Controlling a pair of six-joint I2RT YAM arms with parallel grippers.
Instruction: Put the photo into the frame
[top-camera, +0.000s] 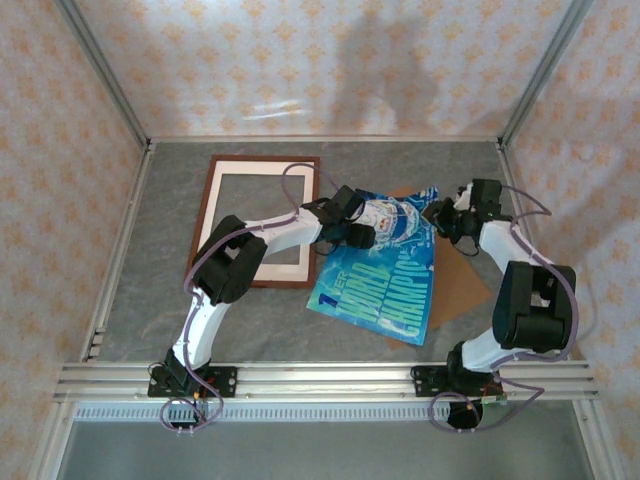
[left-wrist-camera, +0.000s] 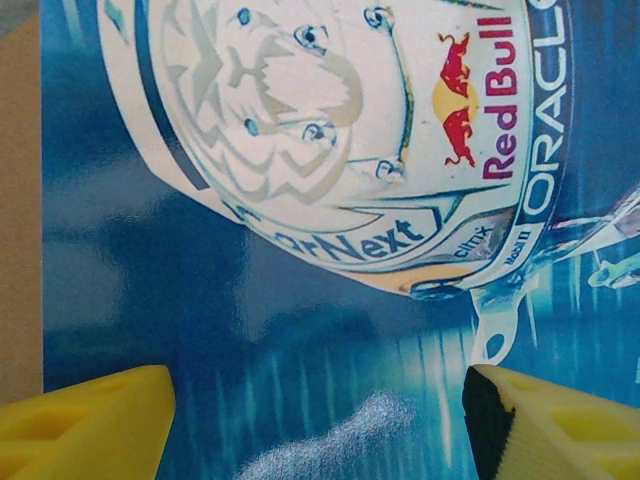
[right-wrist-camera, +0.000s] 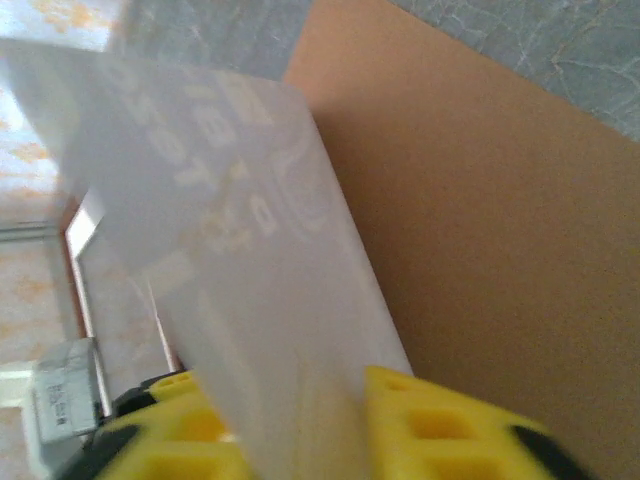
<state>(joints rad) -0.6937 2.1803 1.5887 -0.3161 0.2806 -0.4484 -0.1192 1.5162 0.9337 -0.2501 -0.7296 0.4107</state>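
The photo (top-camera: 380, 275), a glossy blue print with white lettering and a helmet image, lies tilted in the middle of the table, partly over a brown backing board (top-camera: 462, 285). My right gripper (top-camera: 437, 215) is shut on its far right corner. In the right wrist view the photo's pale back (right-wrist-camera: 230, 250) rises between the yellow fingers of that gripper (right-wrist-camera: 300, 420). My left gripper (top-camera: 352, 222) hovers open just above the photo's far left part; the print (left-wrist-camera: 330, 300) shows between the spread jaws of the gripper (left-wrist-camera: 320, 400). The frame (top-camera: 206, 195) lies flat at the back left.
A cream mat (top-camera: 262, 167) sits inside the frame, and the left arm crosses over its near right part. The backing board (right-wrist-camera: 480, 220) sticks out to the right of the photo. Patterned walls and metal rails close in the grey table (top-camera: 150, 310).
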